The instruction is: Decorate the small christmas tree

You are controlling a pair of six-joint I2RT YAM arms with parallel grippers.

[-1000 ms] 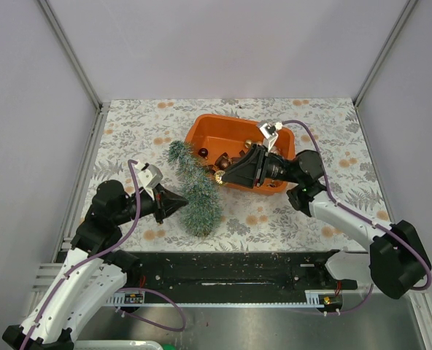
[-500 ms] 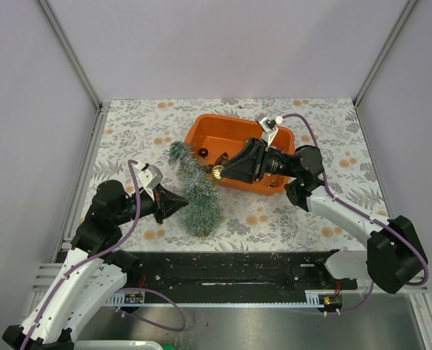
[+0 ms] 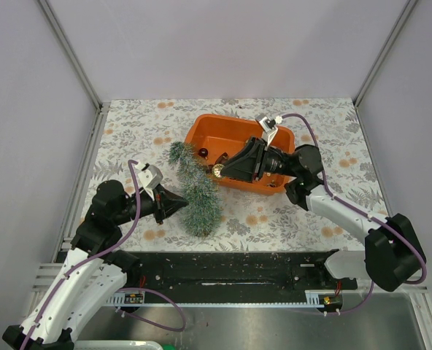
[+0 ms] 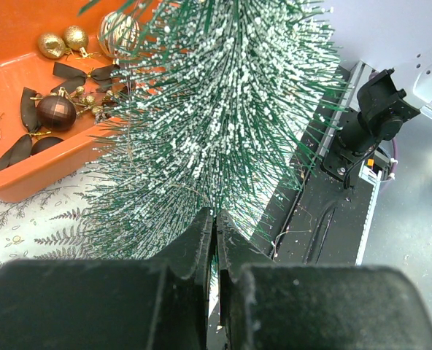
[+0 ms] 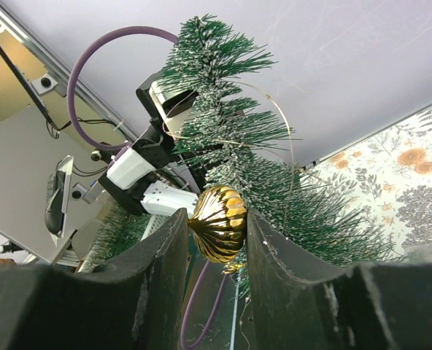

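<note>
The small christmas tree (image 3: 194,191) is upright over the floral table, its wide end down, beside the orange tray (image 3: 201,125). My left gripper (image 3: 184,202) presses into the tree's wide end from the left; in the left wrist view the left gripper (image 4: 216,216) is shut with the tree's frosted needles (image 4: 223,109) pinched at its tips. My right gripper (image 3: 220,172) reaches out over the tray's left rim, shut on a ribbed gold bauble (image 5: 218,222). The bauble (image 3: 217,172) sits right against the tree's (image 5: 230,138) right side.
The tray (image 4: 26,191) holds a dark red bauble (image 4: 55,113), small gold baubles (image 4: 53,45) and dark ribbon bows (image 4: 70,71). A black rail (image 3: 223,270) runs along the table's near edge. Grey walls close in the back and both sides.
The right gripper with the gold bauble has barely moved. The left arm and the tree have stayed put.
</note>
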